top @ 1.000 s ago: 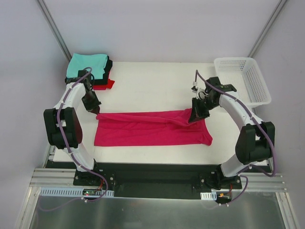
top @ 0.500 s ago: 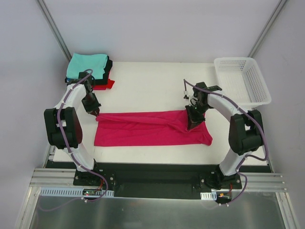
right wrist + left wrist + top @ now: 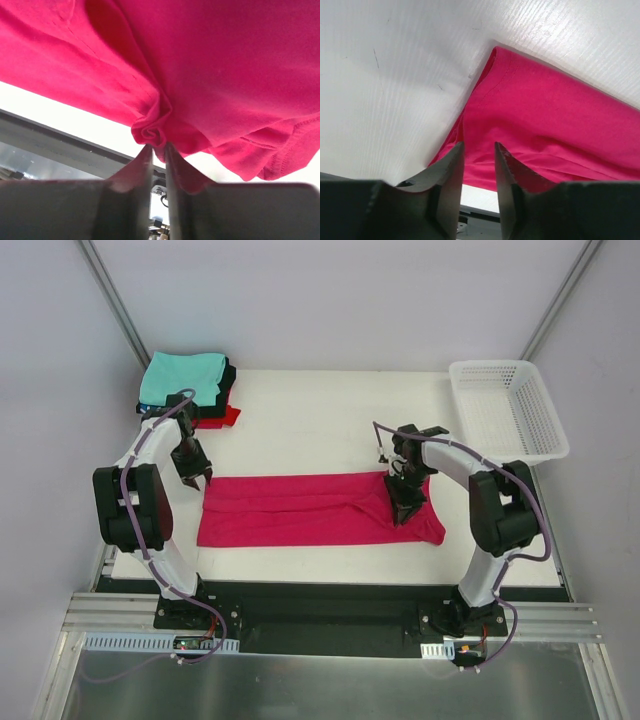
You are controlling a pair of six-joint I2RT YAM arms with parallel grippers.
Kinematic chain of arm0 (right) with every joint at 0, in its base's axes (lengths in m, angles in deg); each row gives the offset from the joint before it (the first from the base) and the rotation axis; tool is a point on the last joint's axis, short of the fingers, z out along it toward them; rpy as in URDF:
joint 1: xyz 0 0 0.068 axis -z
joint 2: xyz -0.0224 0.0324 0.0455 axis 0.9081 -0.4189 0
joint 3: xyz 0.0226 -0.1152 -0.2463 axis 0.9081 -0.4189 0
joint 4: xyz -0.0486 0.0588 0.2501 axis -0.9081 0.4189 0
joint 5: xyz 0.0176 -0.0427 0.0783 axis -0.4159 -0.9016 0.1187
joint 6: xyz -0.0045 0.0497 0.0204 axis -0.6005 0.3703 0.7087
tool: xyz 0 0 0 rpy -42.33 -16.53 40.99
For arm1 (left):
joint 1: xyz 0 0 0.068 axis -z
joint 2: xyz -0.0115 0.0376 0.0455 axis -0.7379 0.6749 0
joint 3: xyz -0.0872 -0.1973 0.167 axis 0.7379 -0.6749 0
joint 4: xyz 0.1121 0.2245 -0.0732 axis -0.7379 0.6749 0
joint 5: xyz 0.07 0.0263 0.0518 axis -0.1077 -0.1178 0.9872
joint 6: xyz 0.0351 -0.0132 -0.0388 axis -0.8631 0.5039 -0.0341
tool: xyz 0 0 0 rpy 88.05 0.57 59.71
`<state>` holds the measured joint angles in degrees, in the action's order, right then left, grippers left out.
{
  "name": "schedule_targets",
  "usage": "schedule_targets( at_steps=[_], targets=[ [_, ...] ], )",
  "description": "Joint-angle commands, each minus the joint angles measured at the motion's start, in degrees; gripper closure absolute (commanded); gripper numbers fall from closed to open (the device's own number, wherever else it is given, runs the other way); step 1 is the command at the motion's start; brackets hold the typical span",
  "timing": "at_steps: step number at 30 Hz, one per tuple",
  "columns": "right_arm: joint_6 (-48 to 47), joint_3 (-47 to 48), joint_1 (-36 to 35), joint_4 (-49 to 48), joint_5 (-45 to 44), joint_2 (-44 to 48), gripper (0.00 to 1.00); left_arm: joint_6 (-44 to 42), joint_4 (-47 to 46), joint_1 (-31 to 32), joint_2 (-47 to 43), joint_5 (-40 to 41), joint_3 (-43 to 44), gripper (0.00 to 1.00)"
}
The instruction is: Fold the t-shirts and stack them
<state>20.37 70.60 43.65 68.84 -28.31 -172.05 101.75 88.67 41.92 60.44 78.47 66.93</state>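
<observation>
Two states: left pincer (image 3: 478,148) gapes empty; right pincer (image 3: 158,146) meets a pucker, hold unclear. Shirt (image 3: 300,510) is limp, light: pinch its corners.

A fixed camera above and behind the arms (image 3: 135,505) looked down over the whole table (image 3: 320,410). Both wrist cameras sat close, facing the crimson-pink t-shirt (image 3: 300,510), which all three views shared.

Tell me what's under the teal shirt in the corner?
A black t-shirt peeks out at its edge, with a red t-shirt below. The teal t-shirt covers most of both, so anything else is hidden.
</observation>
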Motion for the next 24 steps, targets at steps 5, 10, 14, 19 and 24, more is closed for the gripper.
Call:
schedule_targets(
  at_steps=[5,10,14,19,24],
  targets=[
    [-0.52,0.05,-1.27,4.69,-5.33,-0.80,0.53,-0.38,1.17,-0.26,-0.19,1.93,-0.29,0.40],
    [-0.08,2.86,-1.53,6.62,-5.33,0.60,0.39,-0.21,1.26,-0.26,-0.71,1.22,0.32,0.37],
    [-0.17,8.74,-1.71,8.38,-5.86,1.23,0.39,0.32,1.61,0.26,-3.08,1.31,0.94,0.35],
    [-1.05,14.63,-1.80,7.16,-2.53,-2.38,0.42,0.06,1.52,1.67,-5.89,1.84,1.20,0.35],
    [-2.01,16.31,-1.80,3.55,1.78,-4.92,0.44,-0.03,1.70,3.25,-8.80,2.28,-0.29,0.35]
  ],
)
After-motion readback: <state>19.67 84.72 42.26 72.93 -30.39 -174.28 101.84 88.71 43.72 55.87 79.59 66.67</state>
